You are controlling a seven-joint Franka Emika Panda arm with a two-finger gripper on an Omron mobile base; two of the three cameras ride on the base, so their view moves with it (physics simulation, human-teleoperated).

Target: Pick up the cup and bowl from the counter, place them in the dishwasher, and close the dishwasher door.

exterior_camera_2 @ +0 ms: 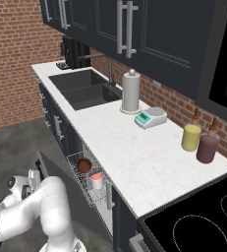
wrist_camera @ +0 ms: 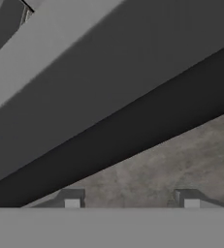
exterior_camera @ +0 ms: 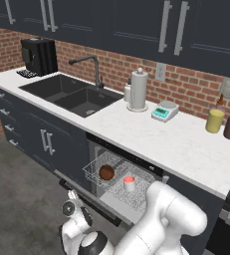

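Cup [exterior_camera: 129, 183] and bowl [exterior_camera: 106, 172] sit in the dishwasher [exterior_camera: 117, 175] rack; only closing the door [wrist_camera: 99, 92] remains. Jaws stand apart, holding nothing, by its edge.

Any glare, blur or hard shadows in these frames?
Left base view: flat, even light, no glare on the counter, all a bit soft. Right base view: same, with a dim dishwasher recess. Hand view: the dishwasher door is a featureless grey slab over a dark shadow band.
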